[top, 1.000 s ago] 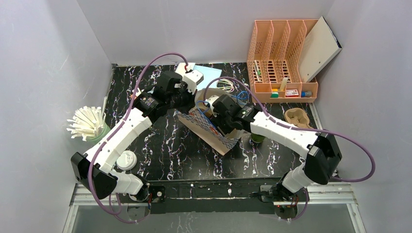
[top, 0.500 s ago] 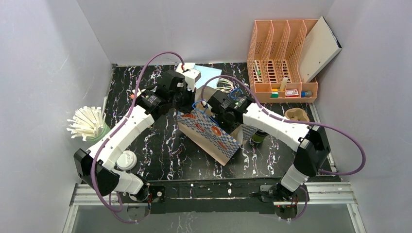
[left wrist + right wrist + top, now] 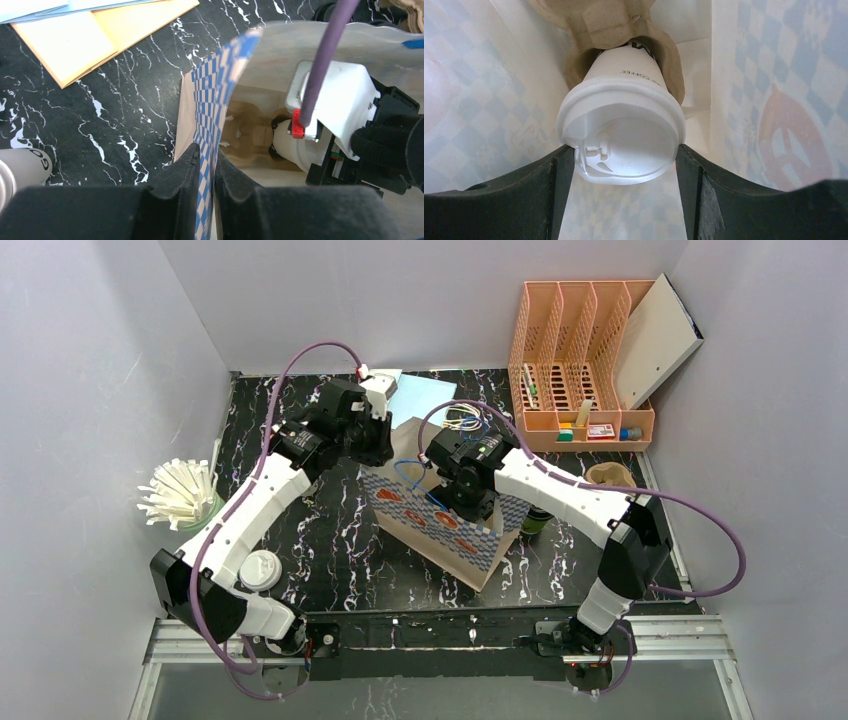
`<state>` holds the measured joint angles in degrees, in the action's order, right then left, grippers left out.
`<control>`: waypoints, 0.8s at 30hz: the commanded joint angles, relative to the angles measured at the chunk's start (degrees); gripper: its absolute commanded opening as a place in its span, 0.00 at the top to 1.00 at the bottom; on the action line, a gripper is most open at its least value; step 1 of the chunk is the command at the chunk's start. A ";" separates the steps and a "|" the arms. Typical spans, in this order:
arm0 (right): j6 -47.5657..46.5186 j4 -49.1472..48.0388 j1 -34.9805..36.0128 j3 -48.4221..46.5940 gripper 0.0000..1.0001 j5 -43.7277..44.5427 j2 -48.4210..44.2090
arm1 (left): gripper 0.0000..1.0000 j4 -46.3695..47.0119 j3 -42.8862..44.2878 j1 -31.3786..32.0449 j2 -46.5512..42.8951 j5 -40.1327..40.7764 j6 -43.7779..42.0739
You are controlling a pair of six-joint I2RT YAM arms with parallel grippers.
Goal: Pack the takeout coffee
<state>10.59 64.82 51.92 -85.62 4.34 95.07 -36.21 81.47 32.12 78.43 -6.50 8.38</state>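
A blue-checked paper bag (image 3: pixel 440 525) stands upright mid-table. My left gripper (image 3: pixel 378 452) is shut on its rim; the checked wall (image 3: pixel 220 85) sits pinched between the black fingers (image 3: pixel 185 165). My right gripper (image 3: pixel 462 495) reaches down into the bag. There its jaws rest against both sides of the lid of a white lidded cup (image 3: pixel 624 125) printed COFFEE. That cup sits in a brown pulp carrier (image 3: pixel 609 20) on the bag's floor. A dark green cup stands on the table just right of the bag, half hidden by the right arm.
A peach file organiser (image 3: pixel 580 360) stands back right, with a pulp carrier (image 3: pixel 610 480) in front of it. A green holder of white straws (image 3: pixel 180 495) and a lidded white cup (image 3: pixel 260 568) are at the left. Blue and yellow papers (image 3: pixel 95 35) lie behind the bag.
The bag has stayed upright. Both arms have kept about the same height, the right gripper staying inside and the left one at the rim.
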 commanded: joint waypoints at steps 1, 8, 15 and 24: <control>0.84 2.16 0.20 -1.68 0.73 0.52 0.36 | 0.85 -0.50 2.38 -1.75 -0.49 -0.32 1.61; 0.36 1.77 0.28 -1.23 0.73 -0.25 0.38 | 0.89 -2.63 5.78 -2.50 2.83 -2.94 0.49; -0.25 0.62 0.63 -2.11 0.73 0.52 3.21 | 1.00 -3.67 8.64 -2.50 5.83 -3.96 -1.38; -0.63 -1.43 0.56 -2.60 0.74 1.32 6.29 | 1.00 -4.18 7.82 -2.50 4.88 -4.99 -2.47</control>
<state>10.33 66.74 52.25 -87.66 4.54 98.45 -38.33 88.84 29.82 84.33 -10.00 7.05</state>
